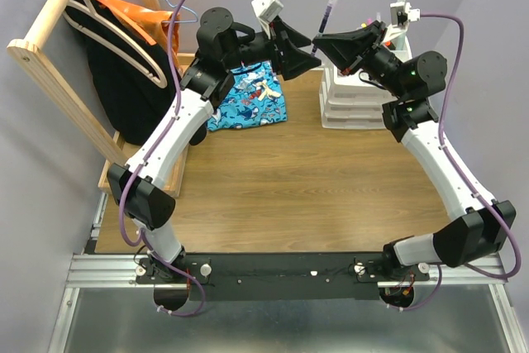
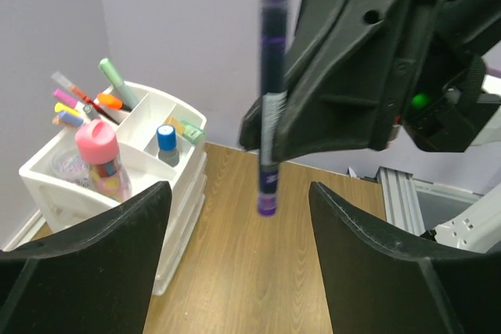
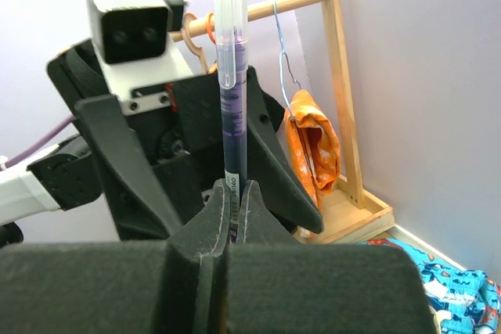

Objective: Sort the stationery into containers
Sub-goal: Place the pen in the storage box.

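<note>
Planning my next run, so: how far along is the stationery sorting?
Mostly done, it seems: markers, a pink glitter tube and a blue-lidded jar stand in the organiser. In hand: the right gripper is shut on a purple pen, upright in the air, with the left gripper open, facing it. Left: that pen has yet to go in.

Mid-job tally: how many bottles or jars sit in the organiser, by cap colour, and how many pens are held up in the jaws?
Pink-capped tube: 1
Blue-capped jar: 1
Purple pen, held by right gripper: 1
Total: 3
</note>
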